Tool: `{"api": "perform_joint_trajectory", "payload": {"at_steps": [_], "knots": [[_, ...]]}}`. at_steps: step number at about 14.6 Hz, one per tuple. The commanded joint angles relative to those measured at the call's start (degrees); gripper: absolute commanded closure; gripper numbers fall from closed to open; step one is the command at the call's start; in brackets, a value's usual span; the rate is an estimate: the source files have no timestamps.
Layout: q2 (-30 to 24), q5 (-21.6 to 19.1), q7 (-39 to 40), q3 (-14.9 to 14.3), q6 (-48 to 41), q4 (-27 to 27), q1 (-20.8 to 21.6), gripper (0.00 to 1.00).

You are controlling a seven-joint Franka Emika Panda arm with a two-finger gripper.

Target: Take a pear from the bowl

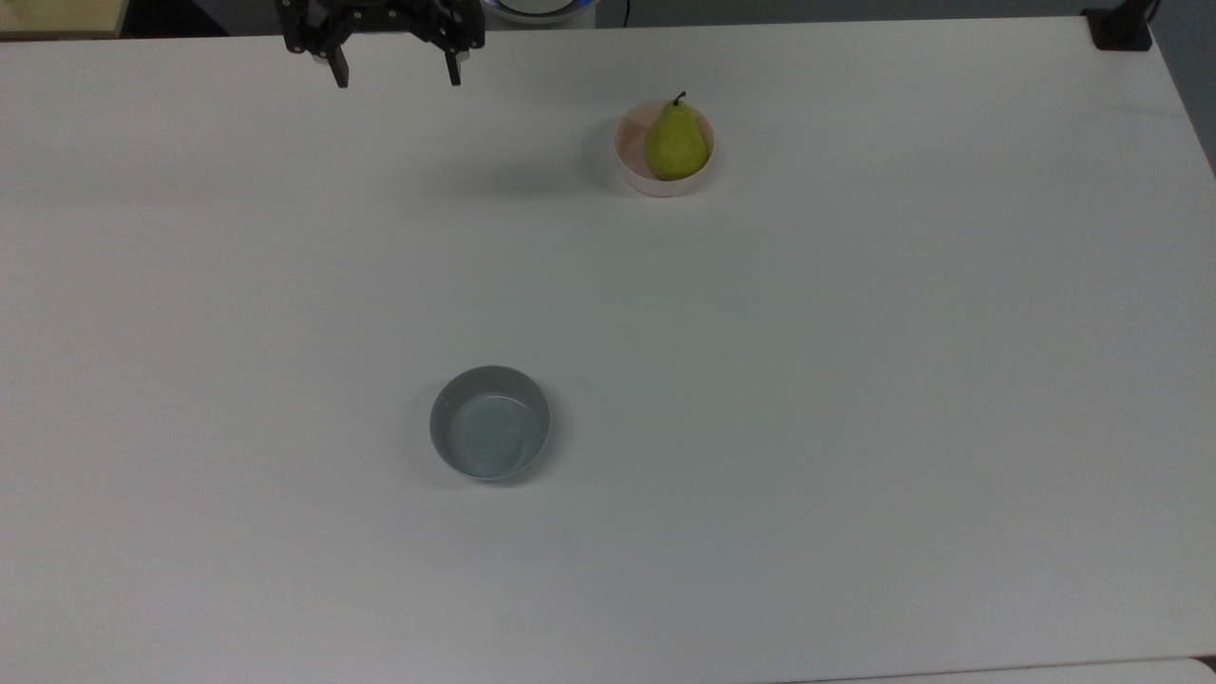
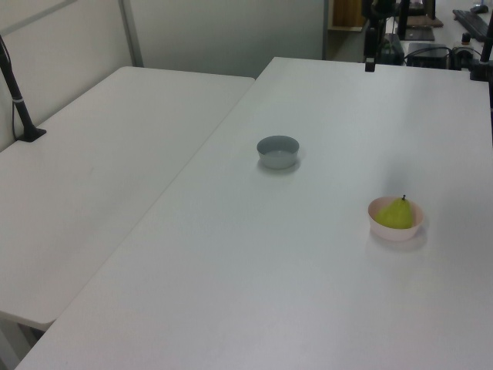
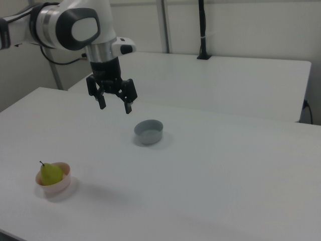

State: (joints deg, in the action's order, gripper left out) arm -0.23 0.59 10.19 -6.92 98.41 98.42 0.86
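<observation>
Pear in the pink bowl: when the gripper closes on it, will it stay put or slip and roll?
The pear is smooth and tapered, so the fingers could slide toward its narrow stem end. It leans on the rim of the pink bowl, so a sideways nudge may roll it or shift the small bowl. The open gripper looks wide enough for its broad bottom.

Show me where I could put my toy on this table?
Lots of room. The white table is bare between the pink bowl holding the pear and the grey-blue bowl. The top view's whole right side is bare too. Nowhere is crowded.
</observation>
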Motion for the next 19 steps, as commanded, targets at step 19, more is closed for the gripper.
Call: {"api": "perform_joint_trajectory", "payload": {"at_steps": [19], "knots": [[-14.8, -0.1, -6.6, 0.9, 1.2, 22.2, 21.9, 0.0]]}}
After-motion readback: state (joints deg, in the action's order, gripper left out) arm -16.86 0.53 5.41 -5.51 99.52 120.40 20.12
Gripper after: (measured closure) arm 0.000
